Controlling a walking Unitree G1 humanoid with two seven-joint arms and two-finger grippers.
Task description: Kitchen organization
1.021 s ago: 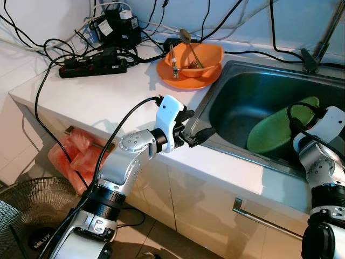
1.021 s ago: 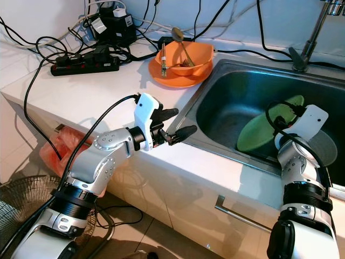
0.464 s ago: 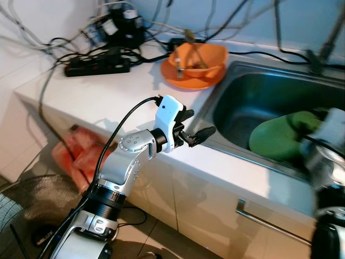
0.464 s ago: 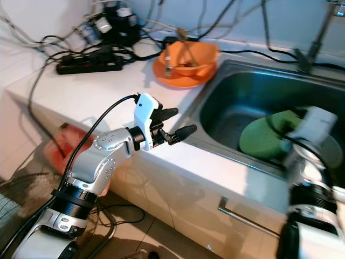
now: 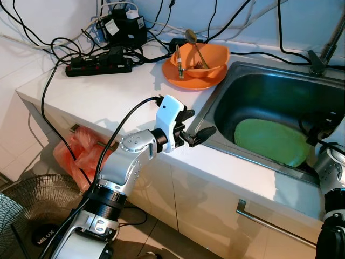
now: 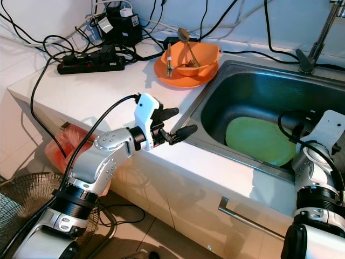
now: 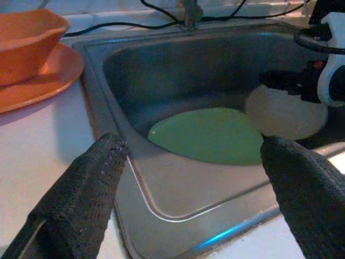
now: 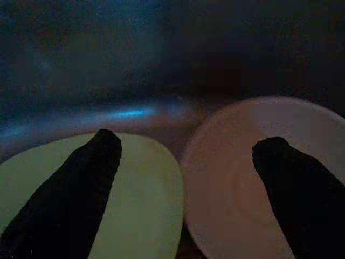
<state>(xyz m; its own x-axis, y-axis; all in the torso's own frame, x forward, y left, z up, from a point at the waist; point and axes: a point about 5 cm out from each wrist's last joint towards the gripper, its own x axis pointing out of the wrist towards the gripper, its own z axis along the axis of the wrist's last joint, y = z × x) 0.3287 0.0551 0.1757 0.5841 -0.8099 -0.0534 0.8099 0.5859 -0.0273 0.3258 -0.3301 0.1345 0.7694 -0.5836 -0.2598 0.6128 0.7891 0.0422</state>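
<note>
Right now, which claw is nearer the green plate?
Right. The right claw hangs open just above the green plate in the sink; the left claw is open outside the sink, over the counter edge.

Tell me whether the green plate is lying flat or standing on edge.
Flat. The green plate lies face-up on the sink bottom, beside a white plate.

Home kitchen, steel sink [image 5: 226, 86], white counter [image 5: 108, 91], faucet [image 5: 323, 51], cabinet handle [image 5: 269, 220]
</note>
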